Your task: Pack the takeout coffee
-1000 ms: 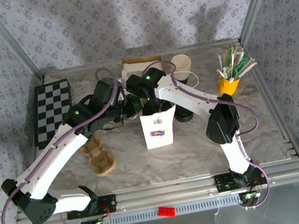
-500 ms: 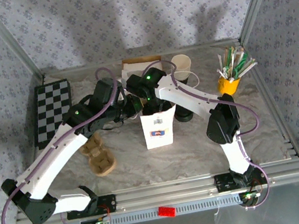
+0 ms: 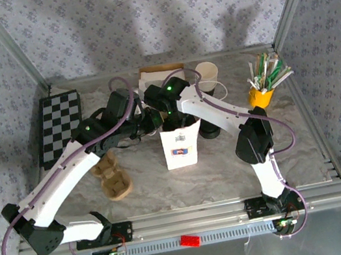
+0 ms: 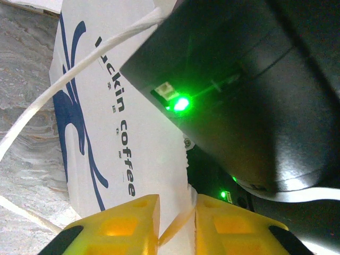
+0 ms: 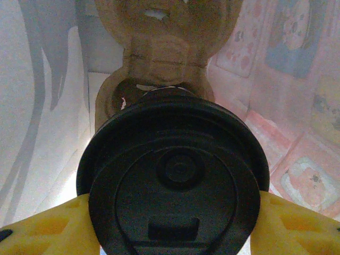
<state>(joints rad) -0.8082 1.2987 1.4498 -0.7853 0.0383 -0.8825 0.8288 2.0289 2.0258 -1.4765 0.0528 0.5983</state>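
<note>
The paper bag (image 4: 106, 122) was white with dark blue swirls and lettering, the takeout coffee (image 5: 175, 180) had a black lid, the checkerboard (image 3: 60, 126) was black and white, the desk (image 3: 168, 187) grey-marbled, and the walls (image 3: 156, 11) pale lilac-grey with small flowers.

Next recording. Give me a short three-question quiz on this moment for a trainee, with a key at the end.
1. True or false: the right gripper holds the lidded cup above the checkerboard.
2. What do the jaws of the left gripper pinch?
A. the top edge of the paper bag
B. a straw
C. a loose lid
3. In the right wrist view, what colour is the cardboard carrier below the cup?

Key:
1. False. The cup is held at the paper bag.
2. A
3. Brown
</note>
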